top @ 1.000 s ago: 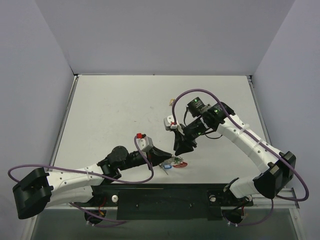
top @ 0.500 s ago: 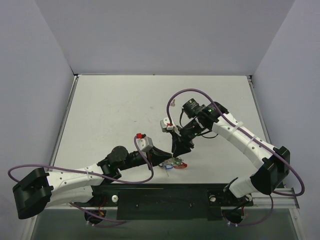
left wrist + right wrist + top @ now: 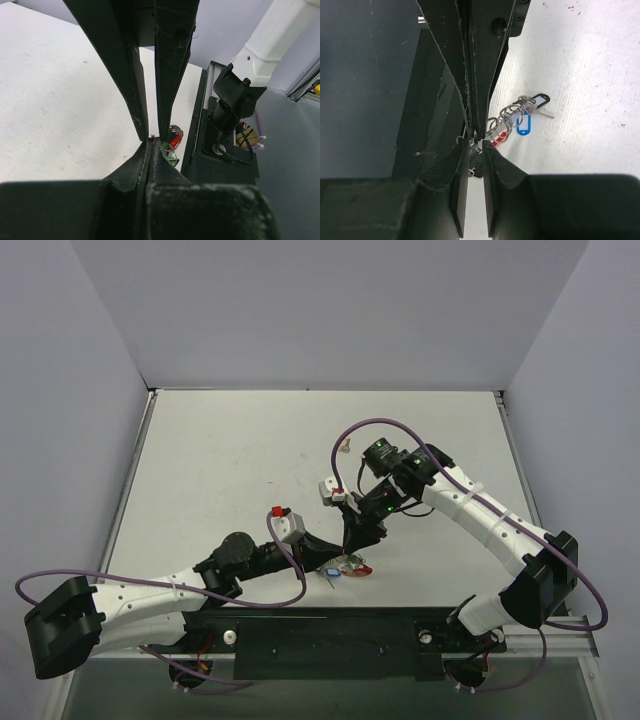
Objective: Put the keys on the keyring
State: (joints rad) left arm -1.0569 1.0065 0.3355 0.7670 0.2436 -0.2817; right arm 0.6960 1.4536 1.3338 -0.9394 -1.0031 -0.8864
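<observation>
The keys are small silver pieces on a chain of linked rings, with a blue tag, a red tag and a black key head. They hang in the air near the table's front edge. My left gripper is shut on a thin wire ring of the keyring. My right gripper points down tip to tip with it, its jaws narrowly open on either side of that ring. Red and green tags show beside the left fingertips.
A small tan lump lies farther back on the white table. The black mounting rail runs along the near edge. Purple cables loop from both arms.
My right gripper has moved down and left until its tips meet the left gripper's tips over the keys. The left arm has barely moved.
</observation>
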